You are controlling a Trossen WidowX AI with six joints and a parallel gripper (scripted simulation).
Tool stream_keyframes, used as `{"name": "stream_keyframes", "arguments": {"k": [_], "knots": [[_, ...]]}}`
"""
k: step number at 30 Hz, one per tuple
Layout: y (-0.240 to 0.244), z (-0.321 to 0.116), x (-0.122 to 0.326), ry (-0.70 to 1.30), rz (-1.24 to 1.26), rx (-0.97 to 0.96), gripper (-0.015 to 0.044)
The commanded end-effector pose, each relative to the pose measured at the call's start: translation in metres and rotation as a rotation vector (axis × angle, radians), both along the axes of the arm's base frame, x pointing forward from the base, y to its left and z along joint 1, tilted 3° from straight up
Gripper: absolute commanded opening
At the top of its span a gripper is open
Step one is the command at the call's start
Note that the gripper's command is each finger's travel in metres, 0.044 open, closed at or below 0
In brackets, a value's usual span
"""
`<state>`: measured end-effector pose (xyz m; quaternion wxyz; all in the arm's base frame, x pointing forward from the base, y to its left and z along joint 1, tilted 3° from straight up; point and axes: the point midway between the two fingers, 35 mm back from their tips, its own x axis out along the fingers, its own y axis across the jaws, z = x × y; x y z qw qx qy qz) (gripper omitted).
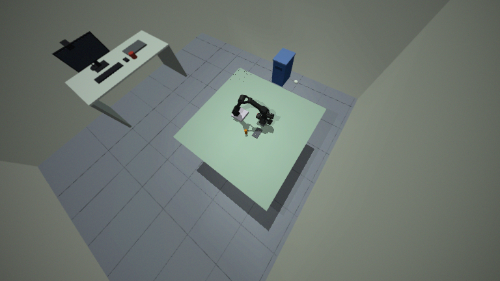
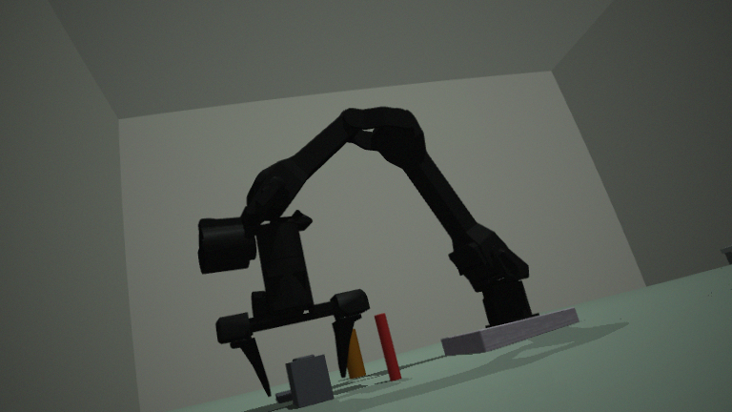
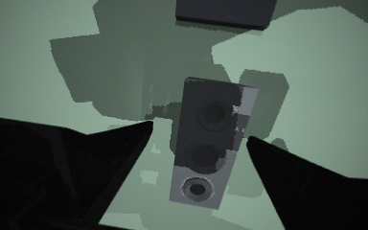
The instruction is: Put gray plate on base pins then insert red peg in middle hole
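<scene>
The gray plate [image 3: 179, 192] is a long bar with three ringed holes, seen from above in the wrist view. In the exterior view its end shows as a gray block [image 2: 311, 383]. My gripper [image 2: 306, 384] [image 3: 199, 132] is open and empty, with one finger on each side of the plate and a gap on both sides. The darker base [image 1: 256, 134] [image 3: 225, 13] lies a little beyond the plate, at the top of the wrist view; its pins are not clear. The red peg [image 2: 388, 348] stands upright to the right of the gripper in the exterior view; it is hidden in the wrist view.
An orange cylinder [image 1: 245, 131] [image 2: 355, 361] stands behind the right finger in the exterior view. The arm's pale mounting block [image 1: 241, 114] [image 2: 462, 344] is farther right there. All stand on the green table top [image 1: 228, 160]. My arm's shadow covers much of the plate.
</scene>
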<state>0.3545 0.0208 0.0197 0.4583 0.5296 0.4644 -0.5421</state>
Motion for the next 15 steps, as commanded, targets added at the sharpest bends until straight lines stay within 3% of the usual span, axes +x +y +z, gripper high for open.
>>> {"name": "stream_keyframes", "arguments": {"k": [1, 4, 15], "knots": [[0.0007, -0.0067, -0.0020, 0.004, -0.005, 0.005, 0.0440], [0.0007, -0.0089, -0.0023, 0.004, -0.005, 0.005, 0.0440], [0.0007, -0.0089, -0.0023, 0.004, -0.005, 0.005, 0.0151]]}}
